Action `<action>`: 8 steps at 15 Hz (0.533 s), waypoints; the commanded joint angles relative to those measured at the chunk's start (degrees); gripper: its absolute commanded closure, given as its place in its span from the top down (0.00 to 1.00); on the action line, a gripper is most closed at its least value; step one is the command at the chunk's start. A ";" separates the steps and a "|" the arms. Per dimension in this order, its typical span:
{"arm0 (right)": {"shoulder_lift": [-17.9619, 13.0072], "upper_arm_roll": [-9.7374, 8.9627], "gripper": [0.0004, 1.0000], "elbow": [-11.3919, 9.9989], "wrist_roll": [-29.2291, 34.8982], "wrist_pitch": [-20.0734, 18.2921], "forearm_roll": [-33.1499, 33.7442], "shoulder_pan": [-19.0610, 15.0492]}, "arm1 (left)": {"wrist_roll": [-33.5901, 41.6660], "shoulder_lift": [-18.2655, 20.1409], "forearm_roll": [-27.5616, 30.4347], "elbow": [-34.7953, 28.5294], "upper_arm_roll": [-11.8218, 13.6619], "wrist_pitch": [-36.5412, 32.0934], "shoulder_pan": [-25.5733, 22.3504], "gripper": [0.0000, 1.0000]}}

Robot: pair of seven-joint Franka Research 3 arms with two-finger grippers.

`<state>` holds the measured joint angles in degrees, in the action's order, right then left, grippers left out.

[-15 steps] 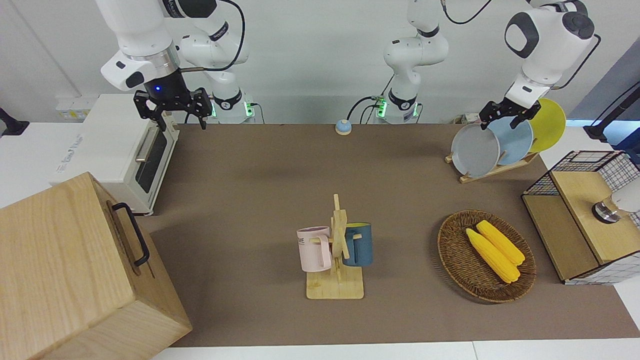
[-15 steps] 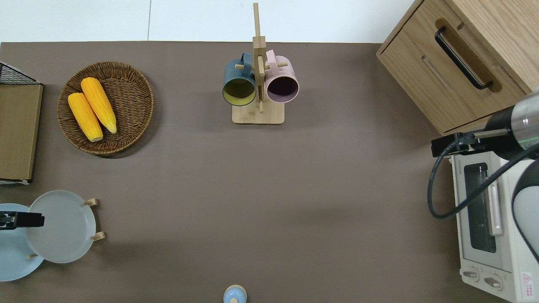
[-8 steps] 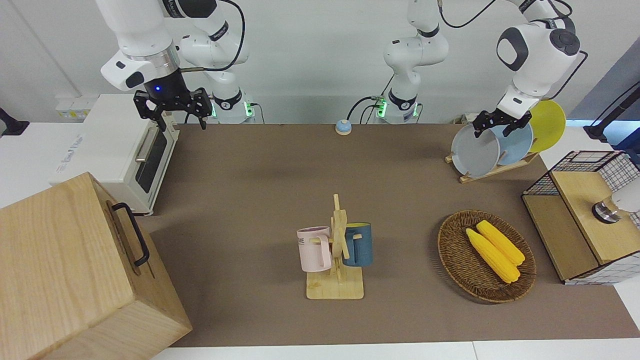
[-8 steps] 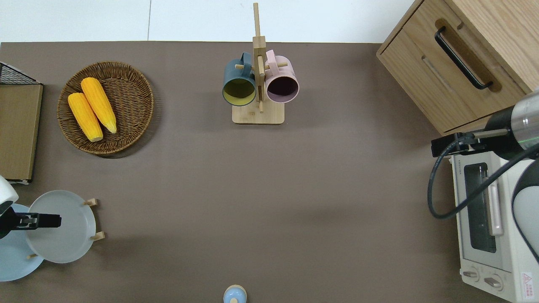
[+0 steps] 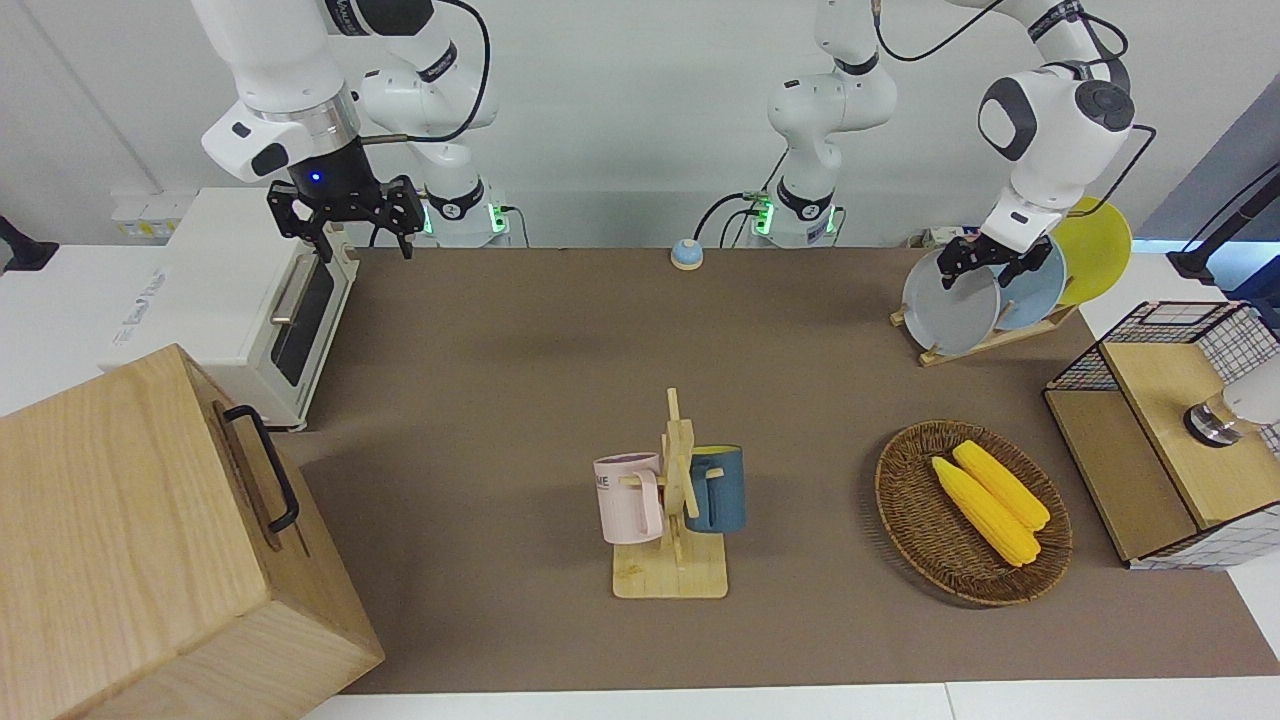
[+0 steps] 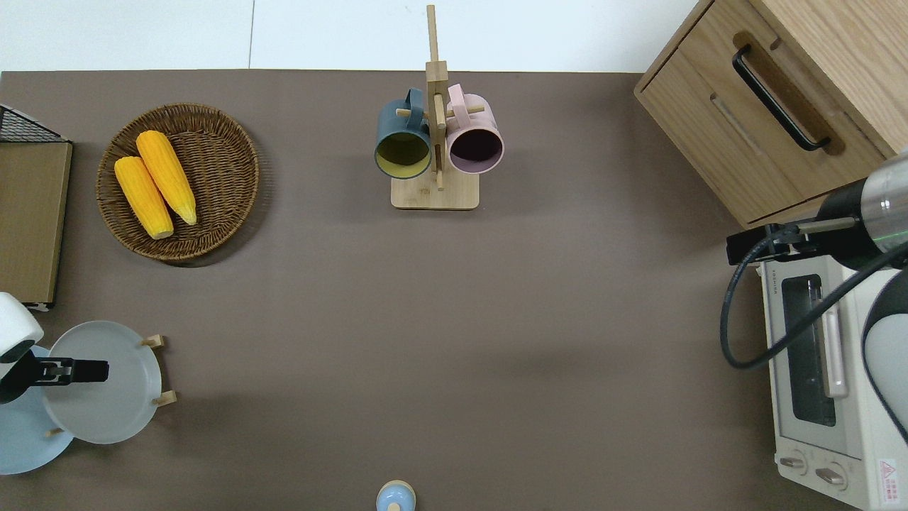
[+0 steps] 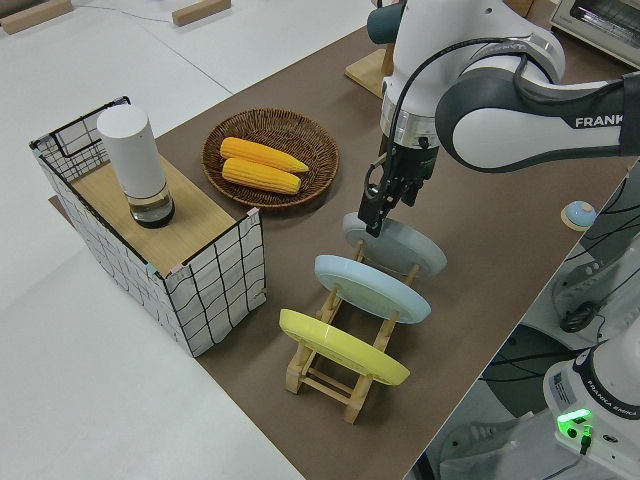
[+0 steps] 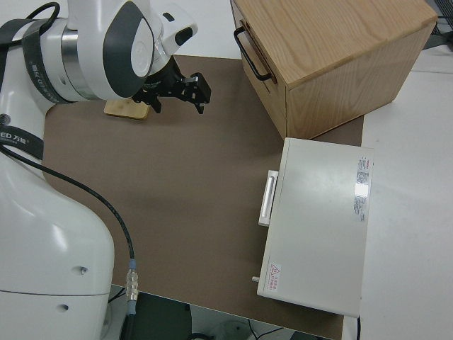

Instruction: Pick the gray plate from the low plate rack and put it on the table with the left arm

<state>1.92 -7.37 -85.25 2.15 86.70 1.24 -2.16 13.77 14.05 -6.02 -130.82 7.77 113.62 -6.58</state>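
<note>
gray plate [image 5: 950, 303] | in low plate rack [image 5: 985, 340] with two others | left gripper [image 5: 985, 263] at its rim, grip unclear | right arm parked

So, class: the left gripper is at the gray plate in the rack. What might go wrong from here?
1. The left gripper is only at the gray plate's upper rim; lifted, it could tilt or slip.
2. The blue plate stands in the next slot of the rack; the gripper might knock it.
</note>
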 commanded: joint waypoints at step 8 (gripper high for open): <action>0.54 -1.16 0.98 1.22 0.75 -0.92 0.17 -1.27 | 0.73 -1.13 -1.36 -1.37 -0.04 3.18 -1.51 0.00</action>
<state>1.92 -7.37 -85.25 2.15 86.70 1.24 -2.16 13.86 12.70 -6.17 -131.20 7.86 115.43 -7.83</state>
